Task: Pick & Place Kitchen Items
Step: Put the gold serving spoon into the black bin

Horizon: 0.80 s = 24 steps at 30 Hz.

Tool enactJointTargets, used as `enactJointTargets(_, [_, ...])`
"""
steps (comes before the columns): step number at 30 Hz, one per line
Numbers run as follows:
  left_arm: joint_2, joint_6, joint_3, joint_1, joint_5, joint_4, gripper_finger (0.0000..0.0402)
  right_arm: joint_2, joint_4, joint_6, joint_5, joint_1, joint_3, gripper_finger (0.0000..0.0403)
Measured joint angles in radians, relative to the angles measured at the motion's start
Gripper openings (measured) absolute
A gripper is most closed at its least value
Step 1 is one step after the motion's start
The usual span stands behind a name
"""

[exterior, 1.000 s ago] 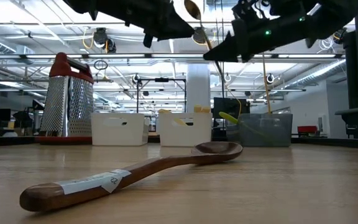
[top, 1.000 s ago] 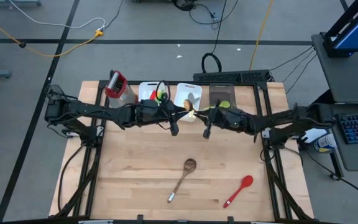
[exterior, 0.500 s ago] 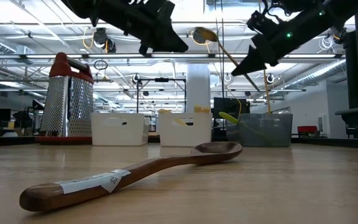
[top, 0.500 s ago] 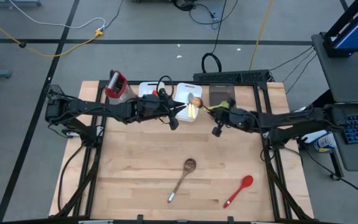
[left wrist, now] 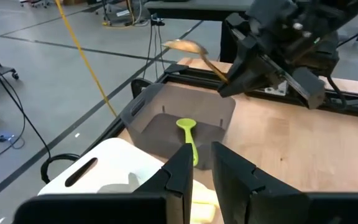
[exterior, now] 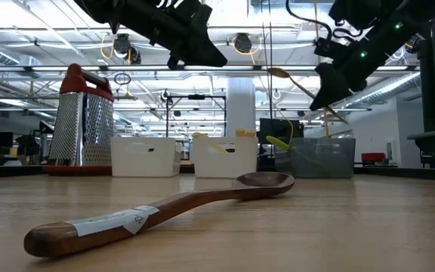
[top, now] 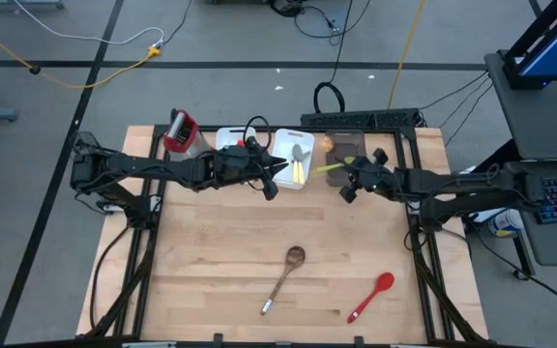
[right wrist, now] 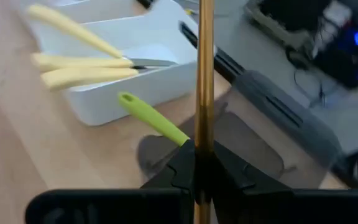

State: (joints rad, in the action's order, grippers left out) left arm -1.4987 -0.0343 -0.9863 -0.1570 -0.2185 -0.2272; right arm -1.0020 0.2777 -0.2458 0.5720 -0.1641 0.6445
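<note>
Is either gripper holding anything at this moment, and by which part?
The right gripper is shut on the gold ladle's thin handle, with the bowl raised over the grey bin. The left gripper holds nothing.

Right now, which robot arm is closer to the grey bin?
Right. The right gripper holds the gold ladle at the grey bin; the left gripper hovers over the white bin beside it.

Pale label on wooden spoon [exterior: 119,221] handle, its marking not legible
</note>
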Motion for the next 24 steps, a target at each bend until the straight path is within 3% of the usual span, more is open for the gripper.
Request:
enactJointTargets(2, [0.0,0.0,0.0,0.0,0.0,0.0,0.0063,0.007,0.056,-0.073,-0.047,-0.028,0.001,0.0019])
enactJointTargets(8, [0.0,0.0,0.0,0.0,0.0,-0.001,0.0063,0.017,0.157,-0.193,-0.382,-0.154,0.0,0.0019])
enactJointTargets(18, [0.0,0.006,0.0,0.0,-0.001,-0.001,0.0063,0.034,0.206,-0.39,-0.84,-0.393,0.0,0.0019])
enactJointTargets(24, [0.0,0.006,0.0,0.0,-0.001,-0.001,0.0063,0.034,0.243,-0.601,-0.949,-0.496,0.0,0.002])
